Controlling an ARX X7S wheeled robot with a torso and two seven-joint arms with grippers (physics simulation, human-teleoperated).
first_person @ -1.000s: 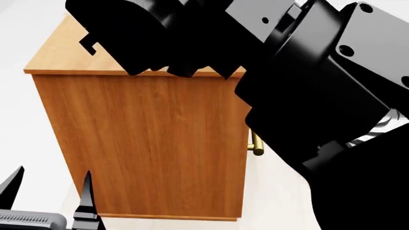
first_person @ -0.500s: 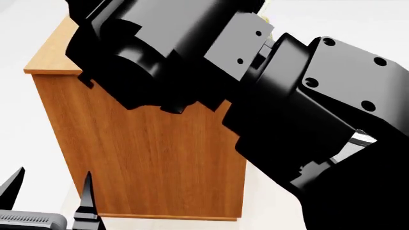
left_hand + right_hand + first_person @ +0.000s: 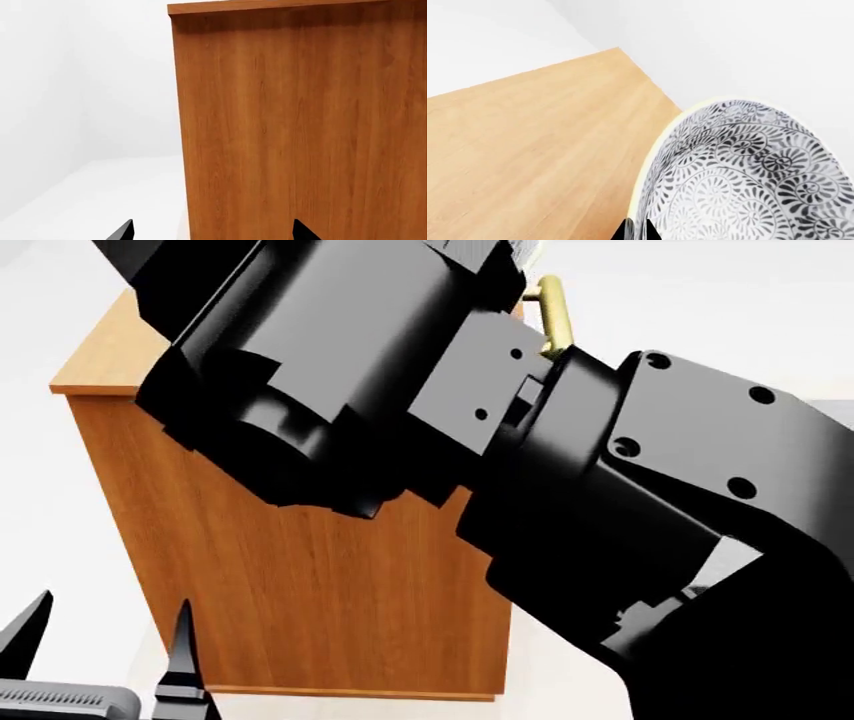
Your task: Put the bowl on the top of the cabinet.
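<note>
The right tool (image 3: 639, 231) pinches the rim of the bowl (image 3: 747, 175), holding it tilted over the cabinet (image 3: 527, 150) top, apparently not yet touching the wood. Carrying it further over the top, lowering and release remain. The left tool (image 3: 100, 640) hangs wide apart beside the cabinet's side panel, holding nothing

Head view looks down at the cabinet (image 3: 320, 590), largely blocked; left wrist faces its side close, right wrist probably overlooks its top.
</note>
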